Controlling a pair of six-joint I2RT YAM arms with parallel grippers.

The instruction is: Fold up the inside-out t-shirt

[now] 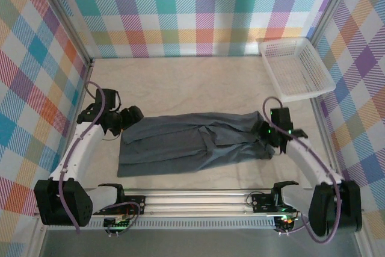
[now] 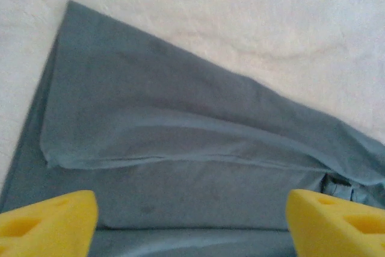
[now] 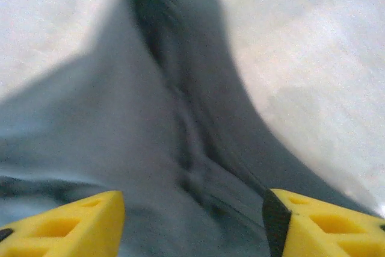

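Dark slate-grey wrinkled cotton t-shirt (image 1: 192,142) lies flat on the table (image 1: 180,82), spanning from left hand (image 1: 127,117) to right hand (image 1: 269,141). Both hands spread wide above the cloth, gripping nothing.

No readable text, label, brand, number or sign in any view.

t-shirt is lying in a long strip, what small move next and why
Probably close the right gripper on the t-shirt at its right end: it stands open over the cloth, the left gripper is open at the other end, and the strip likely needs folding across.
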